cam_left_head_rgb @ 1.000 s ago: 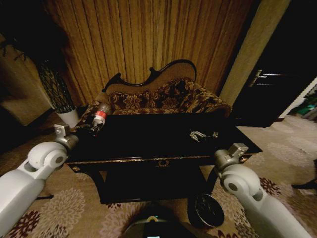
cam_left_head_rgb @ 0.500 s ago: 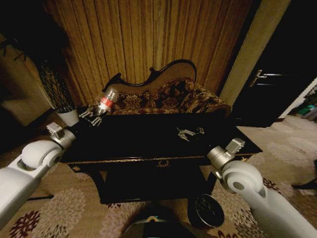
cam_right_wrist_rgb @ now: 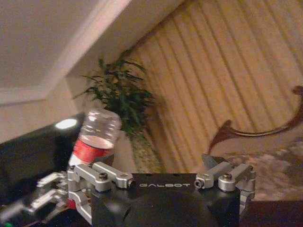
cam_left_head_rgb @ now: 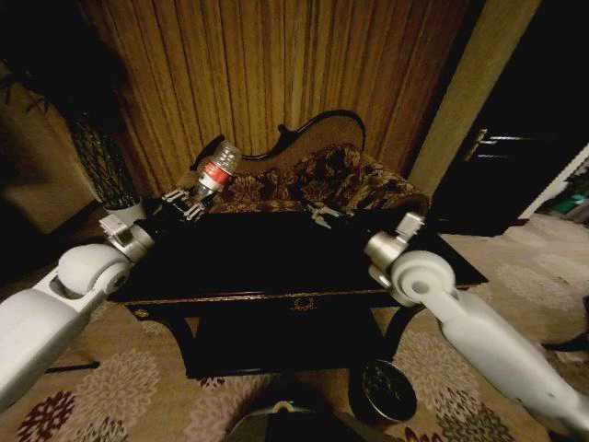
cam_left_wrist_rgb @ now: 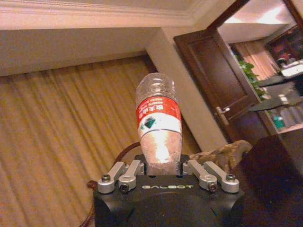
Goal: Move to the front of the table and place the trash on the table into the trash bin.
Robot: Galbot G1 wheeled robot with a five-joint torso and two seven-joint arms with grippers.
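Observation:
My left gripper (cam_left_head_rgb: 189, 204) is shut on the neck end of the trash, a clear plastic bottle (cam_left_head_rgb: 217, 170) with a red-white label. It holds the bottle tilted up above the far left corner of the glossy black table (cam_left_head_rgb: 276, 262). The left wrist view shows the bottle (cam_left_wrist_rgb: 158, 118) standing out from between the closed fingers (cam_left_wrist_rgb: 124, 174). My right gripper (cam_left_head_rgb: 322, 215) hovers open over the table's far edge, near the middle, with nothing in it. The right wrist view catches the bottle (cam_right_wrist_rgb: 97, 137) off to one side. The trash bin (cam_left_head_rgb: 386, 391) stands on the carpet by the table's near right leg.
A carved patterned sofa (cam_left_head_rgb: 313, 180) sits right behind the table, against long curtains. A plant in a white pot (cam_left_head_rgb: 121, 214) stands at the left. A dark door (cam_left_head_rgb: 515, 157) is at the right. Patterned carpet (cam_left_head_rgb: 110, 387) surrounds the table.
My left gripper has lifted the bottle from table height and carried it up and to the right. The right gripper has risen and swung left, toward the table's far middle.

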